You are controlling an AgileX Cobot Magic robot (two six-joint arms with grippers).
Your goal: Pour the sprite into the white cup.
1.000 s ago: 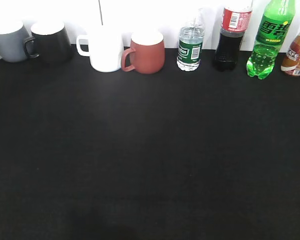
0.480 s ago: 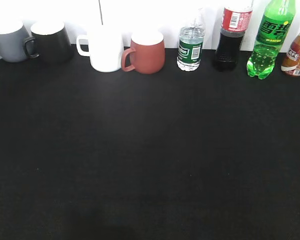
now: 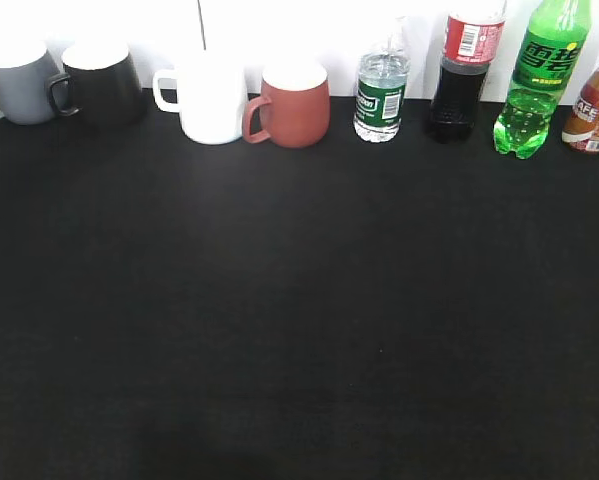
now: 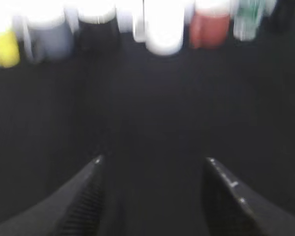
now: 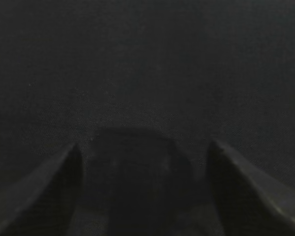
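The sprite (image 3: pixel 537 80), a tall bright-green bottle with a green label, stands at the back right of the black table in the exterior view. The white cup (image 3: pixel 211 98) stands at the back, left of centre, handle to the left; it also shows blurred in the left wrist view (image 4: pixel 163 27). My left gripper (image 4: pixel 153 160) is open and empty over bare black cloth, well short of the cups. My right gripper (image 5: pixel 145 145) is open and empty, close above the cloth. Neither gripper shows in the exterior view.
Along the back stand a grey mug (image 3: pixel 19 82), a black mug (image 3: pixel 104 82), a brick-red mug (image 3: pixel 291 103), a small water bottle (image 3: pixel 380 92), a cola bottle (image 3: pixel 462 72) and a brown bottle (image 3: pixel 595 105). A yellow object (image 4: pixel 4 46) is far left.
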